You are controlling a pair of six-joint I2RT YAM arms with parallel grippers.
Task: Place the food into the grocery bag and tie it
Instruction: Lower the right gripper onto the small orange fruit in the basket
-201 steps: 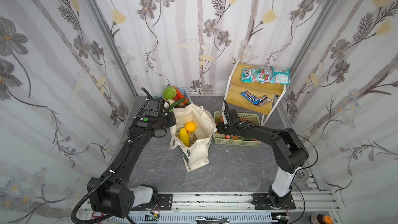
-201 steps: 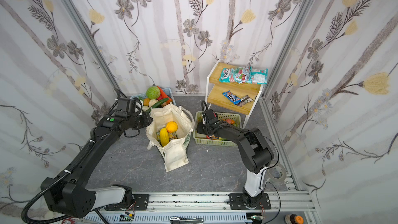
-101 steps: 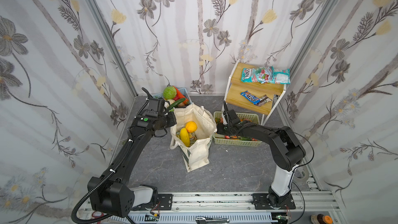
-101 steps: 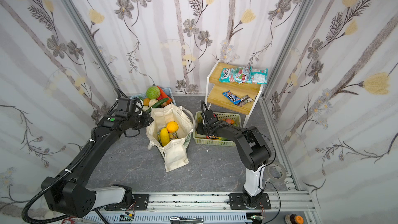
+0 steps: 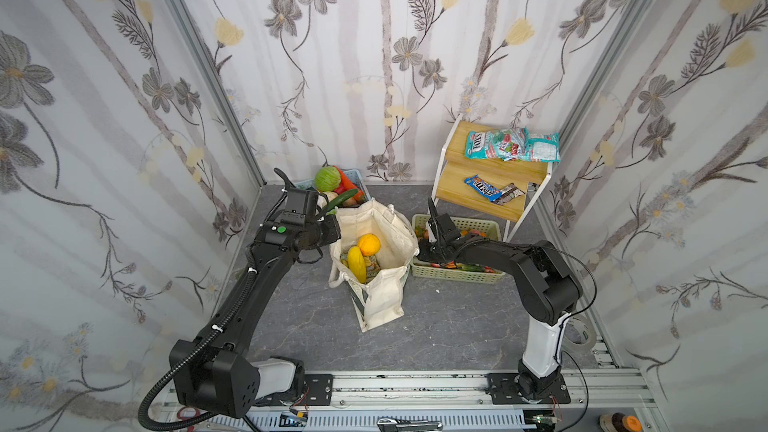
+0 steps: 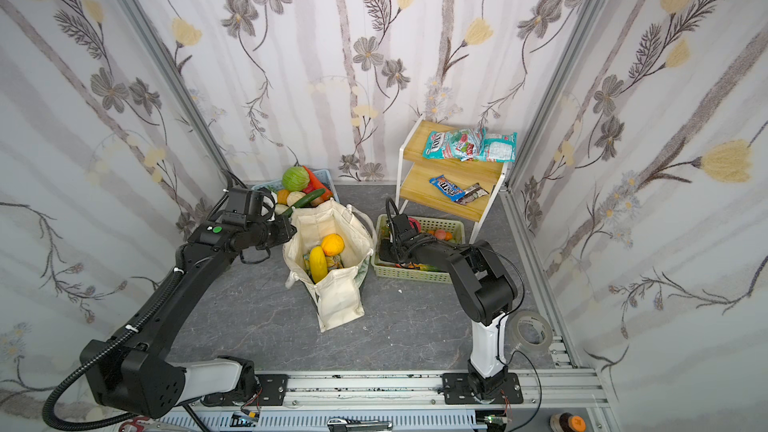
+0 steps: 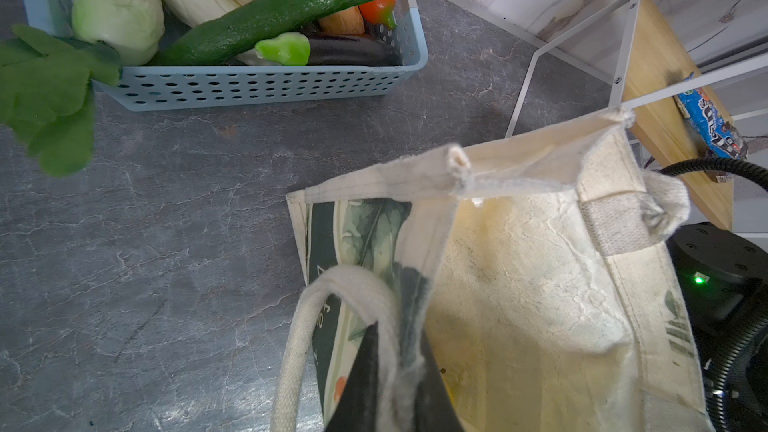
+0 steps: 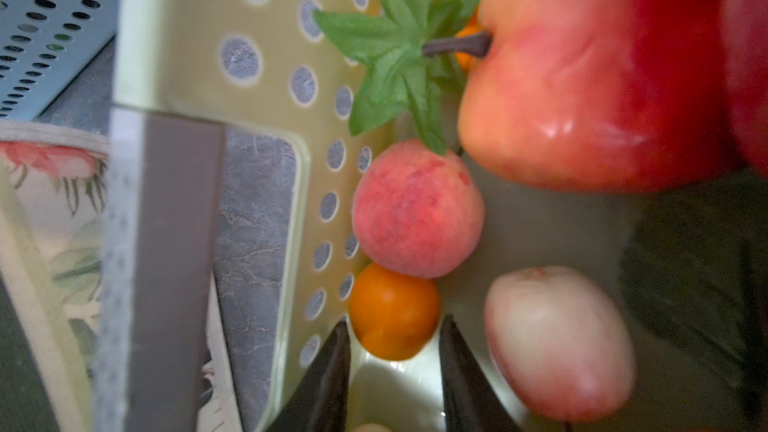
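Change noted: right arm has reached lower into the bag-side end of the pale green basket (image 5: 457, 276); left arm unmoved.

1. Grocery bag (image 5: 384, 299): cream canvas, leaf-print sides, plain pocket. It stands open on the bench (image 5: 449, 326) between the two baskets, rim pinched by the left pincer (image 7: 399, 338).
2. Teal packet (image 6: 438, 147) on the shelf (image 5: 486, 168), lettered "FOX".
3. Blue packet (image 5: 482, 188), lettered "m&m's".
4. Yellow oblong fruit (image 5: 357, 263) in the bag.
5. Round orange (image 5: 369, 244) beside it.
6. Right pincer (image 8: 393, 324), spread, tips flanking a small orange fruit (image 8: 395, 301).
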